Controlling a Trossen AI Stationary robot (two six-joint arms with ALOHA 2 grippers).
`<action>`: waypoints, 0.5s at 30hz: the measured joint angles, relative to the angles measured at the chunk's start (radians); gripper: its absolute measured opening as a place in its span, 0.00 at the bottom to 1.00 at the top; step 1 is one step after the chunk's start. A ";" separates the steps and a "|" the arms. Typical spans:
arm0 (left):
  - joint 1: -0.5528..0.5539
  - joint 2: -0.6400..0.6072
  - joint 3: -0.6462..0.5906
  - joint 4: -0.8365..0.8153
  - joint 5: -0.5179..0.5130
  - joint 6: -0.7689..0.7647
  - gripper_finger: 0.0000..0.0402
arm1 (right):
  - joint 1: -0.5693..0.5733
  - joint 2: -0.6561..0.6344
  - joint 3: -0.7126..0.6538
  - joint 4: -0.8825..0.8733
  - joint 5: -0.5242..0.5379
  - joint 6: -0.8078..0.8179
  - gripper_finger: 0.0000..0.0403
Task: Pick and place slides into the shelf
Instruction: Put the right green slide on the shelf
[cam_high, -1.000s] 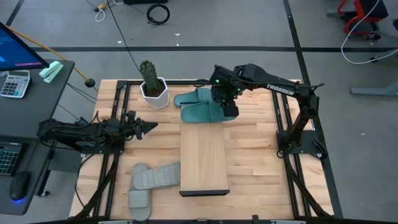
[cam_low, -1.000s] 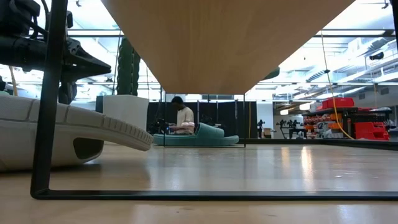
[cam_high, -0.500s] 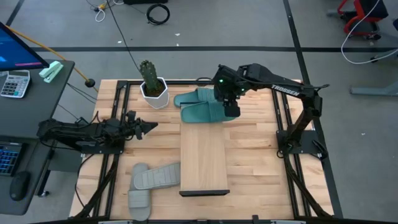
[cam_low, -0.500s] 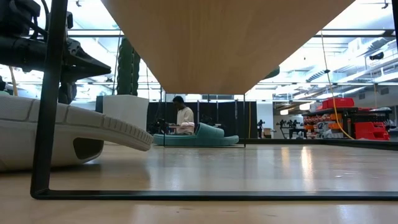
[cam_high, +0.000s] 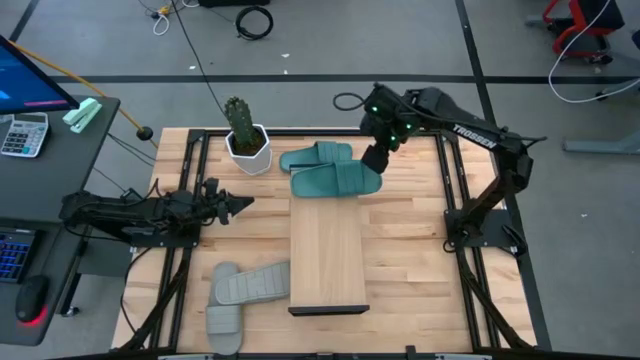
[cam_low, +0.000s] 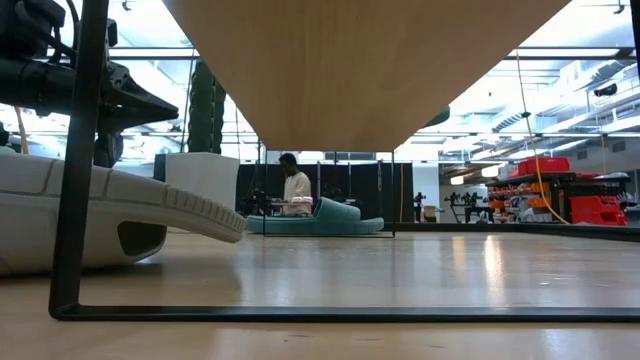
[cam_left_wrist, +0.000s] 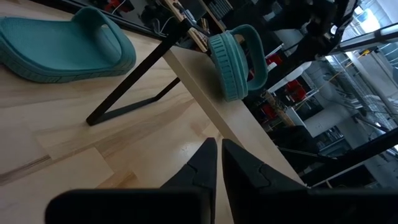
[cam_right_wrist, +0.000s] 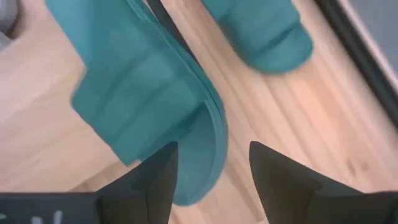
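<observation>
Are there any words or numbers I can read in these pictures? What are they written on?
"TROSSEN": white letters on the right arm, seen in the high view.
The calculator on the side desk has keys, too small to read.
The blue screen shows nothing readable.
The slides and the shelf show no writing.

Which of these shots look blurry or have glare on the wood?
Right wrist view: the teal slide under the open right pincer is smeared and soft. Low view: the shelf underside fills the top, and bright ceiling lights reflect as glare on the tabletop. High view: evenly lit and sharp.
</observation>
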 joint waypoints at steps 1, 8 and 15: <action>0.000 0.000 0.000 0.000 0.000 0.000 0.08 | -0.006 -0.006 -0.021 -0.001 -0.003 0.010 0.51; 0.000 0.000 0.000 -0.002 0.001 -0.002 0.12 | -0.042 -0.114 -0.220 0.065 -0.004 0.095 0.49; 0.000 0.000 0.000 -0.007 0.001 -0.002 0.15 | -0.090 -0.295 -0.456 0.290 -0.142 0.267 0.45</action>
